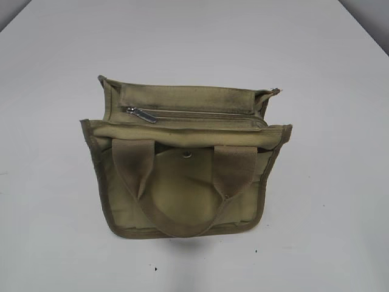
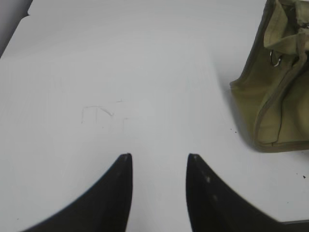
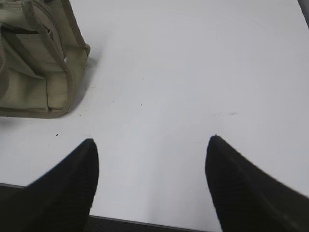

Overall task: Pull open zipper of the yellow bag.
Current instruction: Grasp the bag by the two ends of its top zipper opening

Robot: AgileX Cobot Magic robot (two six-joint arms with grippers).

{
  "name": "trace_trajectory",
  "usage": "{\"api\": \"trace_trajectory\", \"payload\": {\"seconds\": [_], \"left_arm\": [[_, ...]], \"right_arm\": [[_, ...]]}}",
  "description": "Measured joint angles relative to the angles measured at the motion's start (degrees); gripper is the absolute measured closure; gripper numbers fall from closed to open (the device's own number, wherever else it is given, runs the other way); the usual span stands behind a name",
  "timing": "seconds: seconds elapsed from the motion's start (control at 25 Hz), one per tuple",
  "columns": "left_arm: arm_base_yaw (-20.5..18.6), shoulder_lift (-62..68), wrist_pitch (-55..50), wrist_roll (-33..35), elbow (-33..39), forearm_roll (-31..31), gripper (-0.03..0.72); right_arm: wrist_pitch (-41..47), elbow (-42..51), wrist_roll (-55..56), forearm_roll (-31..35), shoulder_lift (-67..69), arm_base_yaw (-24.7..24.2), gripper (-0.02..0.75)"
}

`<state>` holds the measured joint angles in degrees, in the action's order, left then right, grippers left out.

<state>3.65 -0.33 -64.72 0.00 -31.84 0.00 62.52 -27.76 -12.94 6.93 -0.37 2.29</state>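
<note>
Exterior view: small olive-khaki canvas tote bag (image 1: pixel 185 161) is seen mid-table on the white tabletop (image 1: pixel 340 201), front pocket and webbing handles facing the camera. Long khaki zipper (image 1: pixel 200 115) runs left-right along the top panel, closed, with its small silver metal pull tab (image 1: pixel 141 115) parked at the left end, so travel is judged to be rightward. Soft fabric is expected to slump and drag with the pull; the bag should be pinned near the left end and only the tab pinched. Left gripper (image 2: pixel 159 164) is partly spread, right gripper (image 3: pixel 152 145) wide; nothing is held, both well clear of the bag.
</note>
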Motion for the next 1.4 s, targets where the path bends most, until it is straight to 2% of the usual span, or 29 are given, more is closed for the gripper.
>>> {"api": "trace_trajectory", "payload": {"seconds": [0.8,1.28,1.4], "left_arm": [[0.0,0.0,0.2,0.0,0.0,0.0,0.393],[0.0,0.0,12.1,0.0,0.0,-1.4,0.393],[0.0,0.0,15.2,0.0,0.0,-3.6,0.393]], "right_arm": [[0.0,0.0,0.0,0.0,0.0,0.0,0.202],[0.0,0.0,0.0,0.0,0.0,0.0,0.202],[0.0,0.0,0.0,0.0,0.0,0.0,0.202]]}}
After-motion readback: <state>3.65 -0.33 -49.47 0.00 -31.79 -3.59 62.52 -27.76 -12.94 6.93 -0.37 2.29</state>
